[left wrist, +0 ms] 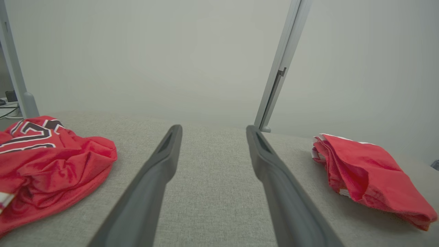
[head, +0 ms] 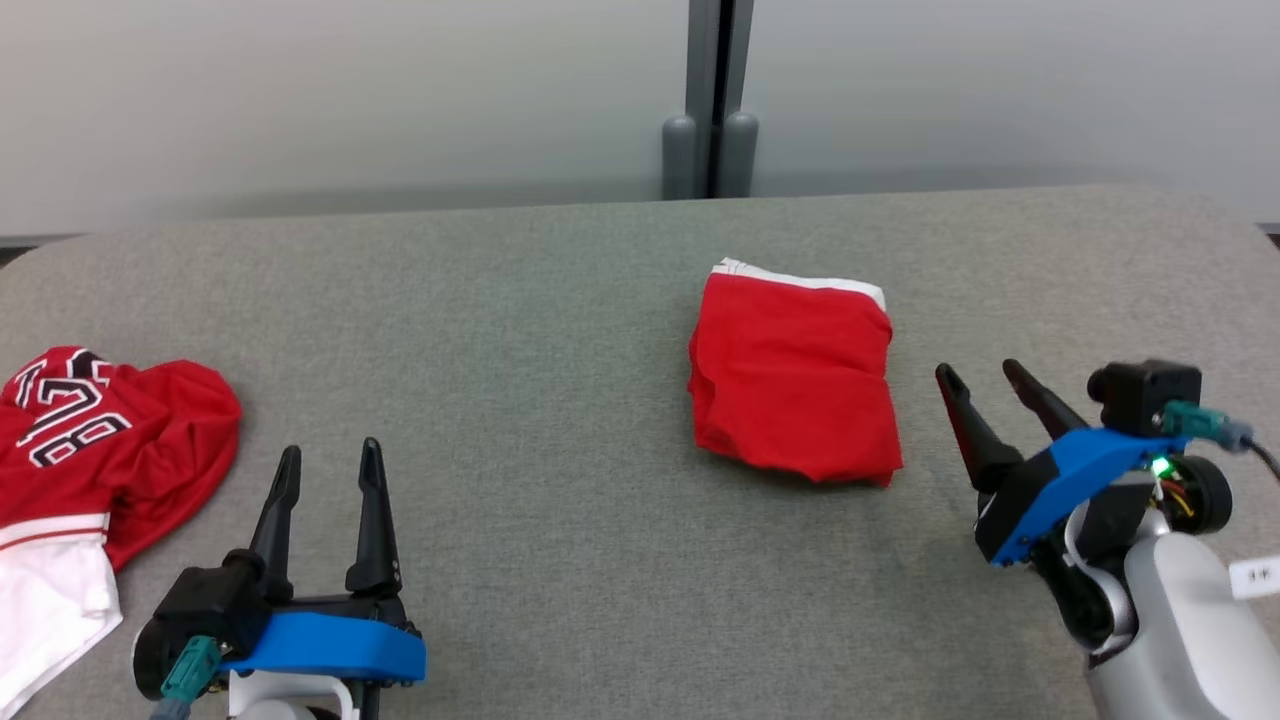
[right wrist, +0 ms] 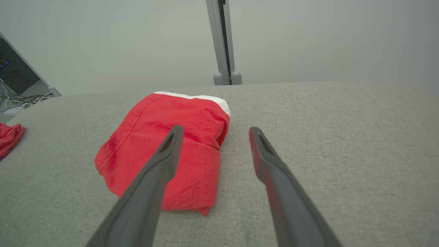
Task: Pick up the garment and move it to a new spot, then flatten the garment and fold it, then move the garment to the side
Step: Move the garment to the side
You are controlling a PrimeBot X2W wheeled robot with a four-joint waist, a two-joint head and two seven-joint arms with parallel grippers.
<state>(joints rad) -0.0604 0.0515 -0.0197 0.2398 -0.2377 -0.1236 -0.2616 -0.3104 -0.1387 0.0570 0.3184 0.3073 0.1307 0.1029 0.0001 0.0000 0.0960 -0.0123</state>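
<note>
A red garment (head: 790, 385) with a white band along its far edge lies folded into a rough square on the grey table (head: 520, 300), right of centre. My right gripper (head: 978, 368) stands open just to its right, empty and apart from the cloth. In the right wrist view the folded garment (right wrist: 144, 137) lies ahead and left of the right gripper (right wrist: 215, 128). A crumpled red and white jersey (head: 110, 450) with black numbers lies at the table's left edge. My left gripper (head: 330, 447) is open and empty, right of that jersey (left wrist: 51, 164). The folded garment (left wrist: 370, 171) shows at the far right of the left wrist view.
A grey post (head: 710, 100) stands behind the table's far edge against a pale wall. Bare grey cloth surface stretches between the two garments and along the front. Cables and a dark screen (right wrist: 13, 72) show beyond the table's left end.
</note>
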